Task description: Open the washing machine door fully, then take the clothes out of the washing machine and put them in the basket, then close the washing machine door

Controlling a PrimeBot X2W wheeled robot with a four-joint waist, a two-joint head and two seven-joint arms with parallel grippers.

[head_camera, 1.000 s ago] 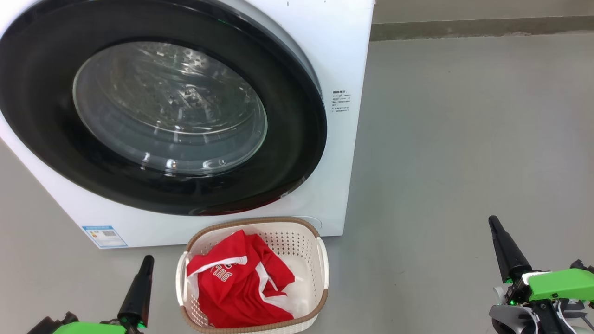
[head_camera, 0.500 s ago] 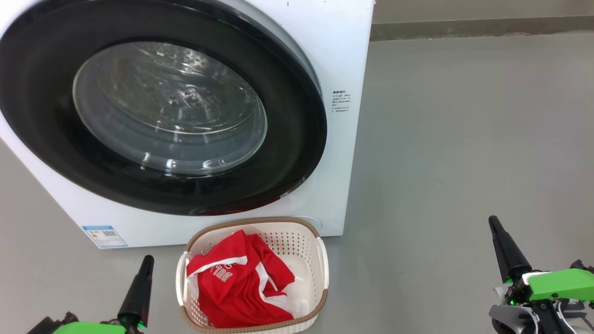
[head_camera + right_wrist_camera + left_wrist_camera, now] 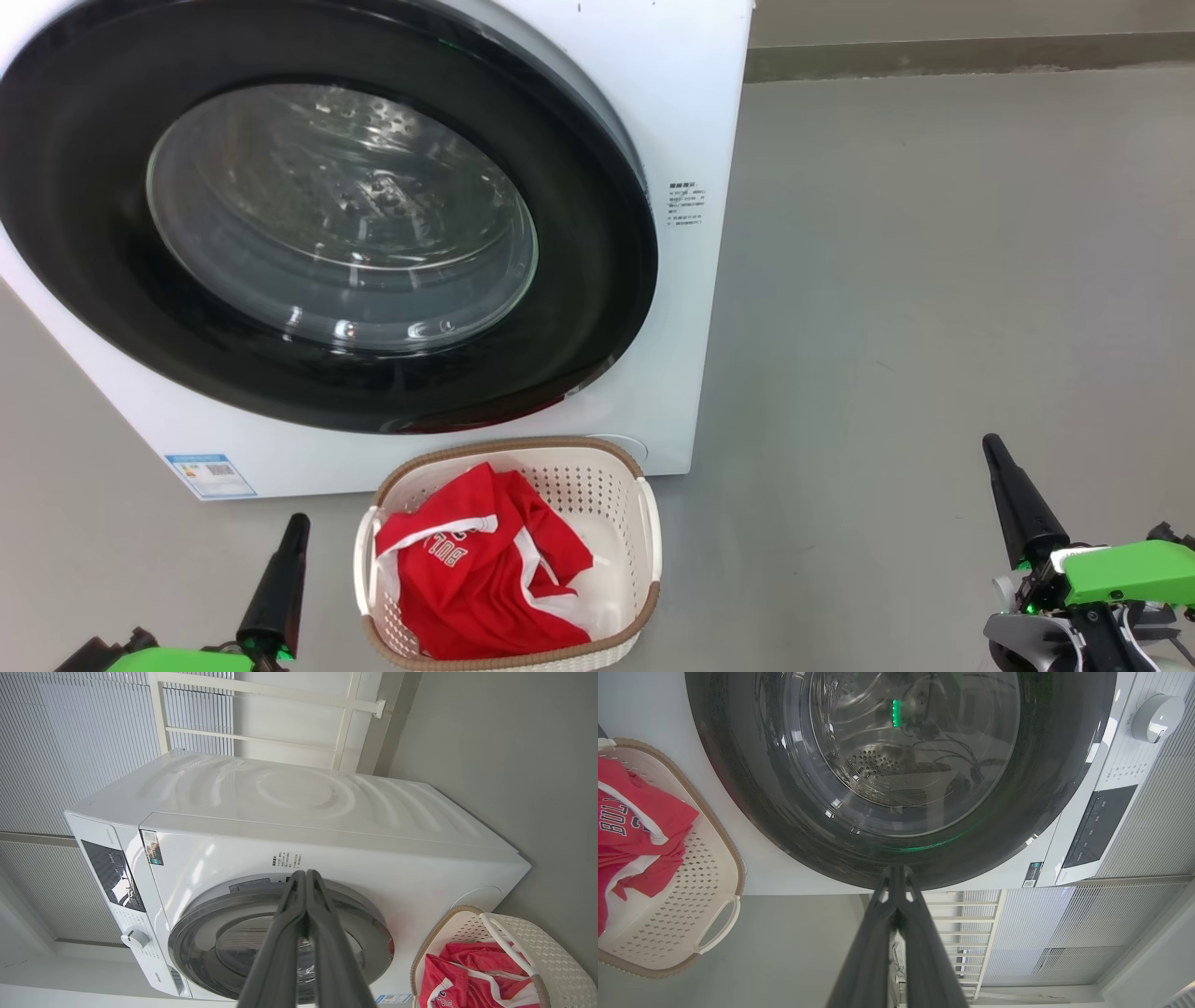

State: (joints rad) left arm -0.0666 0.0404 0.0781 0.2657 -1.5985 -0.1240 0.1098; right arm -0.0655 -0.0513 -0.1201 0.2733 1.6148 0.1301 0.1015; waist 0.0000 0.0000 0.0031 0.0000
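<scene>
Jaws closed, empty: left pincer (image 3: 297, 525), right pincer (image 3: 992, 448).

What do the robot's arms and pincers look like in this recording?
The left pincer and right pincer have long, dark, matte fingers tapering to narrow tips. Each joins a bright green housing; below the right one sits a pale grey shell.
</scene>
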